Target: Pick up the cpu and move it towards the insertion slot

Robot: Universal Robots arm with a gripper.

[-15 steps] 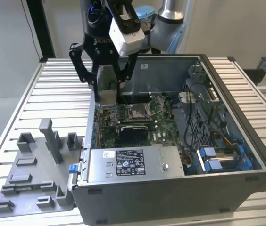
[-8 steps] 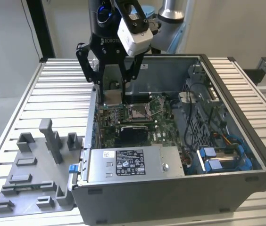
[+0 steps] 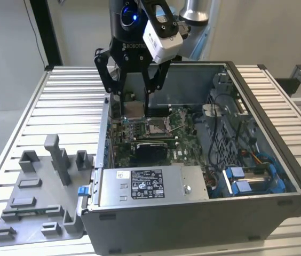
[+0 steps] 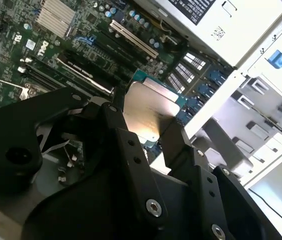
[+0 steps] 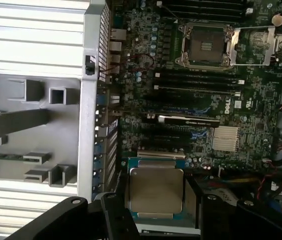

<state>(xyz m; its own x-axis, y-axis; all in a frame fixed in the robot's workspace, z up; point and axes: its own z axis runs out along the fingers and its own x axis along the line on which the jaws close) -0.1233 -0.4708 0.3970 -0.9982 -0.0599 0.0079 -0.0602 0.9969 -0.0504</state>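
The cpu [image 3: 135, 110] is a small silvery square chip with a blue-green edge, and my gripper [image 3: 134, 105] is shut on it, holding it just above the motherboard inside the open computer case. In both wrist views the cpu [image 4: 148, 114] [image 5: 156, 189] sits flat between the black fingers [image 4: 115, 127] [image 5: 112, 212]. The insertion slot [image 3: 157, 126] [image 5: 206, 47], a silver-framed socket with a brownish centre, lies open a short way to the exterior view's right of the cpu. Its metal cover plate [image 5: 260, 44] is folded back beside it.
A grey plastic tray [image 3: 38, 205] [image 5: 31, 125] with upright blocks lies on the slatted table [image 3: 60, 106] at the exterior view's left of the case. A labelled silver power-supply box [image 3: 145, 184] closes the case's near side. Cables and blue drive bays [image 3: 252, 178] fill its right.
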